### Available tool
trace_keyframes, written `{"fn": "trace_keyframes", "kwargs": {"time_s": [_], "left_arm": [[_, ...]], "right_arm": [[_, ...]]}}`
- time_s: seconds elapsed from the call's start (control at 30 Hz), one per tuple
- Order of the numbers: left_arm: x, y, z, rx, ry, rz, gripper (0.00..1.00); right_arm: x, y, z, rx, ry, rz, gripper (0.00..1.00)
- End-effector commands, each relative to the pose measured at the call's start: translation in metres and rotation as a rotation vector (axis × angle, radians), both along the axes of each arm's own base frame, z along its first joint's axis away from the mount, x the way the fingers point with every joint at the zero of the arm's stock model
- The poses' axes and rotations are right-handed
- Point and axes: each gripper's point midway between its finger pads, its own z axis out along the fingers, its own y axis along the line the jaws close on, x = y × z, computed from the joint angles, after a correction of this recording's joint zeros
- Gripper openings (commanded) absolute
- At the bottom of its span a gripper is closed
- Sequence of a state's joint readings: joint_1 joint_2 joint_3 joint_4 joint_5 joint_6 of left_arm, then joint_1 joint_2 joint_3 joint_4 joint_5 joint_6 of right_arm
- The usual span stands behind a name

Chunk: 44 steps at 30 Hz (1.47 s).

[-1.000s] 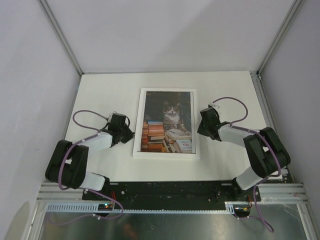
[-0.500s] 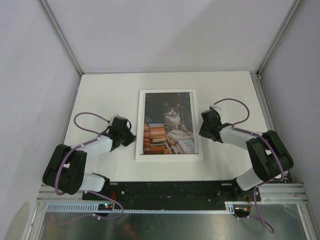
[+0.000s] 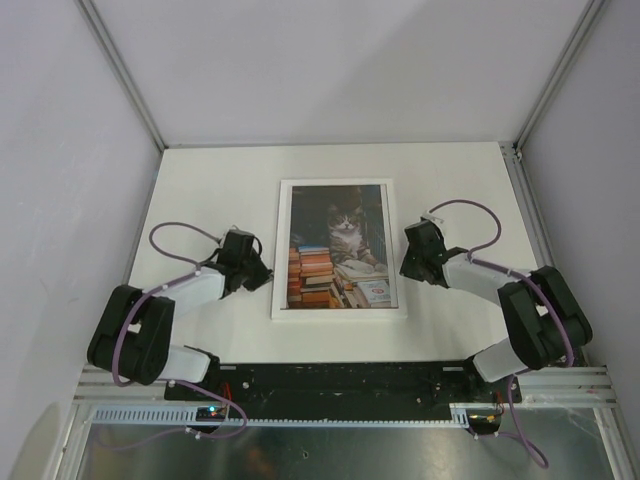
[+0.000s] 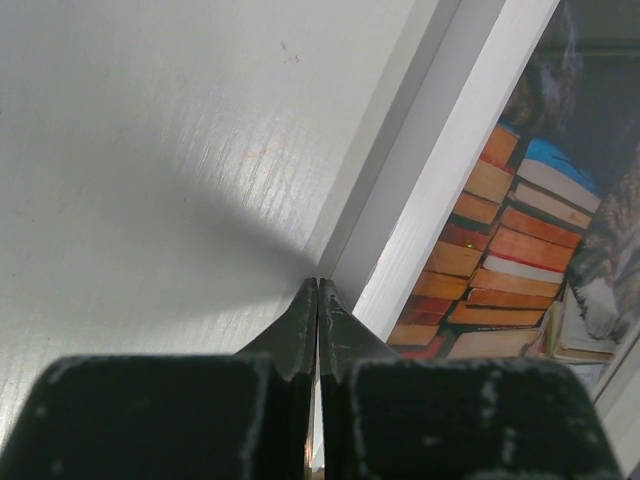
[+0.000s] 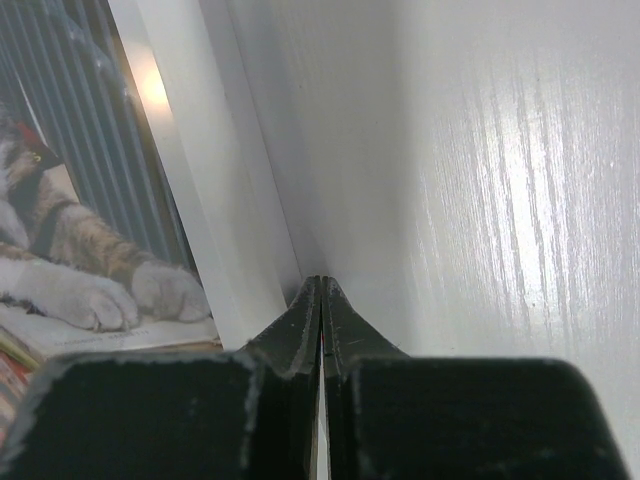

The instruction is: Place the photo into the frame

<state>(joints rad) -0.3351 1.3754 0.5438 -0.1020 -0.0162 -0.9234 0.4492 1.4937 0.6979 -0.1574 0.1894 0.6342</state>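
Observation:
The white frame (image 3: 339, 314) lies flat in the middle of the table, front up. The photo (image 3: 338, 243) of a grey-white cat among stacked books fills its opening. My left gripper (image 3: 268, 278) is shut and empty, its tips at the frame's left edge (image 4: 430, 180). My right gripper (image 3: 403, 266) is shut and empty too, tips against the frame's right edge (image 5: 195, 180). The left wrist view shows the photo's books (image 4: 520, 240). In the right wrist view the cat's paws (image 5: 90, 290) show behind the white border.
The white table (image 3: 210, 190) is enclosed by pale walls left, right and back. A metal rail (image 3: 340, 385) with both arm bases runs along its near edge. Purple cables loop over each arm.
The frame with the photo has slid slightly right and straightened. The left gripper followed its left edge, and the right arm drew back a little to the right.

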Motion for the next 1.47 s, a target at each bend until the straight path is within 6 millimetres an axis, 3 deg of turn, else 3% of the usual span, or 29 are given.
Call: {"fn": "trace_keyframes", "kwargs": {"time_s": [0.0,0.2,0.33,0.47,0.5,0.53,0.67,0.83,1.07,1.43], "left_arm": [[0.024,-0.009,0.029,-0.067,-0.074,-0.063,0.00],[0.056,-0.008,0.079,-0.033,-0.224,-0.141,0.13],[0.070,-0.015,0.134,-0.018,-0.368,-0.228,0.30],[0.070,-0.025,0.193,-0.020,-0.522,-0.342,0.62],[0.069,-0.027,0.205,-0.017,-0.552,-0.364,0.79],[0.065,-0.028,0.216,-0.019,-0.581,-0.384,0.89],[0.051,-0.026,0.248,-0.011,-0.668,-0.420,0.99],[0.037,-0.022,0.253,-0.015,-0.693,-0.412,1.00],[0.035,-0.013,0.237,0.055,-0.684,-0.412,1.00],[0.035,-0.010,0.215,0.087,-0.639,-0.426,1.00]], "right_arm": [[0.000,0.009,0.016,0.074,-0.022,0.026,0.00],[0.017,-0.007,0.051,0.074,-0.091,-0.010,0.00],[0.029,-0.007,0.105,0.092,-0.185,0.003,0.07],[0.039,0.003,0.167,0.153,-0.321,0.033,0.28],[0.041,0.004,0.181,0.169,-0.357,0.039,0.35],[0.042,0.006,0.196,0.184,-0.399,0.043,0.41],[0.043,0.006,0.238,0.232,-0.527,0.046,0.69],[0.041,0.016,0.260,0.262,-0.604,0.076,0.84],[0.047,0.031,0.247,0.254,-0.584,0.072,0.87],[0.060,0.045,0.248,0.271,-0.620,0.051,0.90]]}}
